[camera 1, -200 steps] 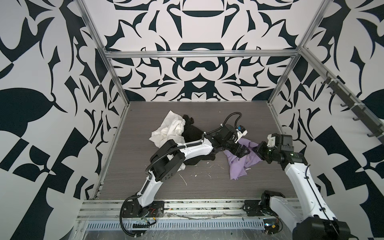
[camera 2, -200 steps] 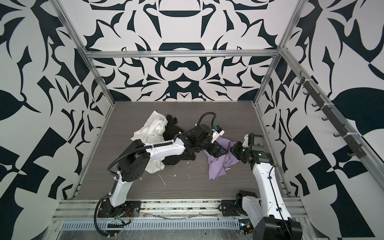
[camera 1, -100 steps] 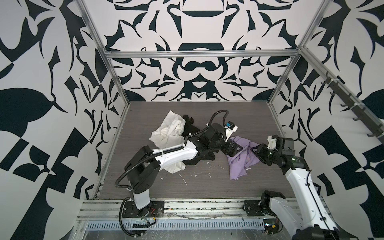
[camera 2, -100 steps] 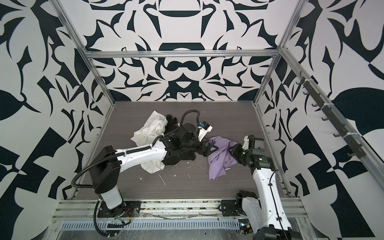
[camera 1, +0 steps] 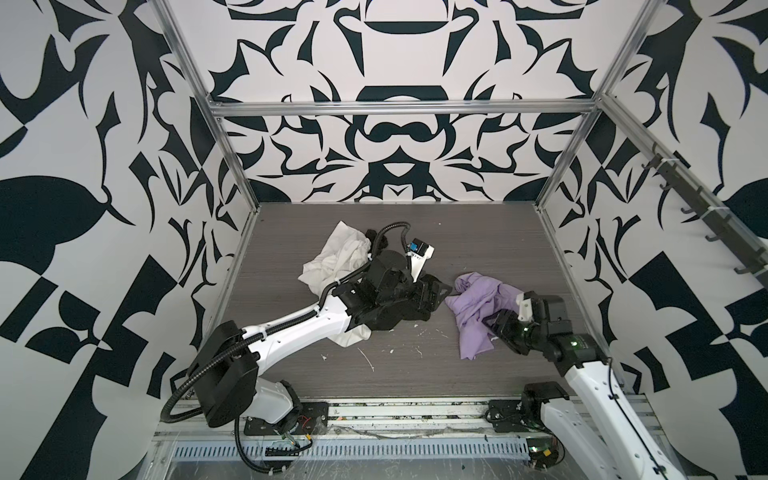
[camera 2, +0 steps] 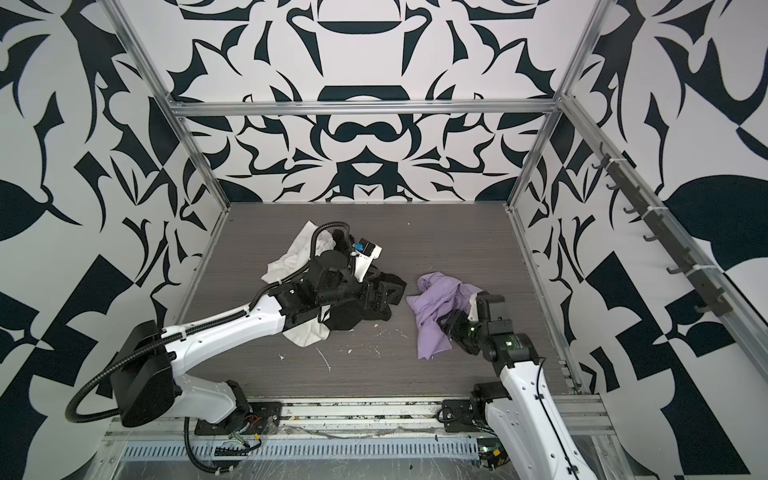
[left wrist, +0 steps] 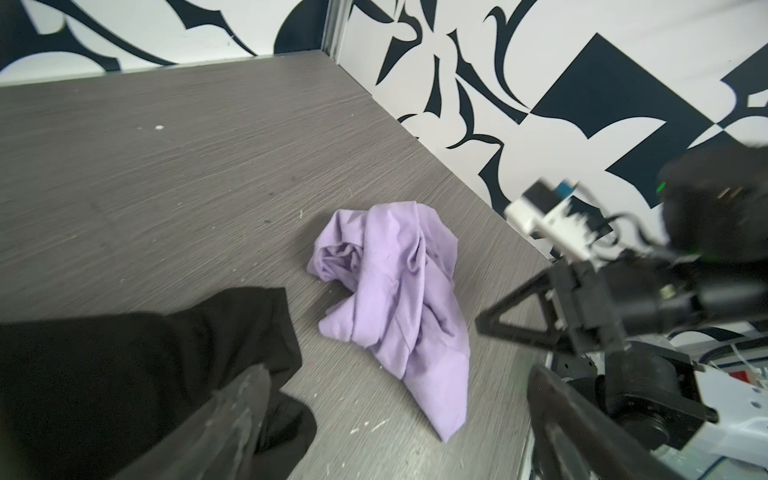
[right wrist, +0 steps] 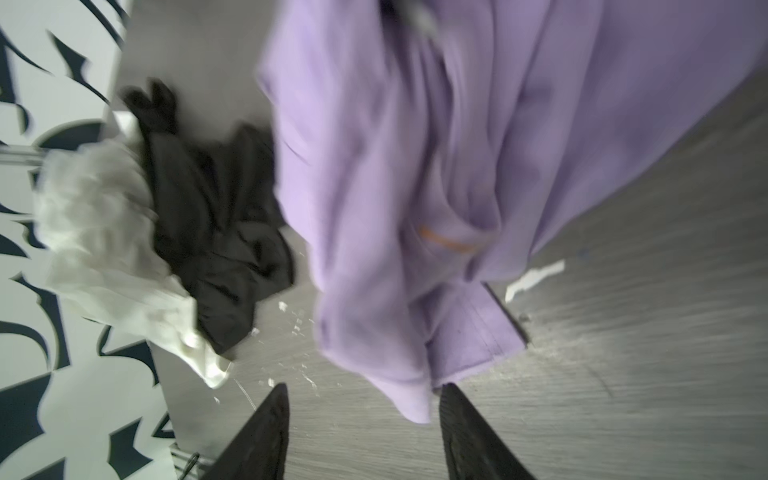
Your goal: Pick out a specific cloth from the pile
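The lavender cloth [camera 1: 478, 311] [camera 2: 436, 316] lies crumpled on the table, apart from the pile and to its right. The pile is a white cloth [camera 1: 336, 257] with a black cloth [camera 1: 395, 322] beside it. My left gripper [camera 1: 432, 291] [left wrist: 397, 370] hangs open over the black cloth [left wrist: 124, 365], just left of the lavender cloth [left wrist: 395, 282]. My right gripper [camera 1: 494, 324] [right wrist: 365, 388] stands open at the lavender cloth's right side. A loose corner of that cloth [right wrist: 415, 187] lies between its fingers and is not pinched.
Patterned walls on metal frame posts [camera 1: 552, 178] close in the table on three sides; the right wall runs close behind the right arm. White scraps [camera 1: 368, 359] dot the wood-grain table [camera 1: 478, 245] in front of the pile. The arm bases sit on the front rail [camera 1: 395, 411].
My right gripper has opened and let go of the lavender cloth, which now rests on the table. My left arm has drawn back leftward over the black cloth, jaws wider.
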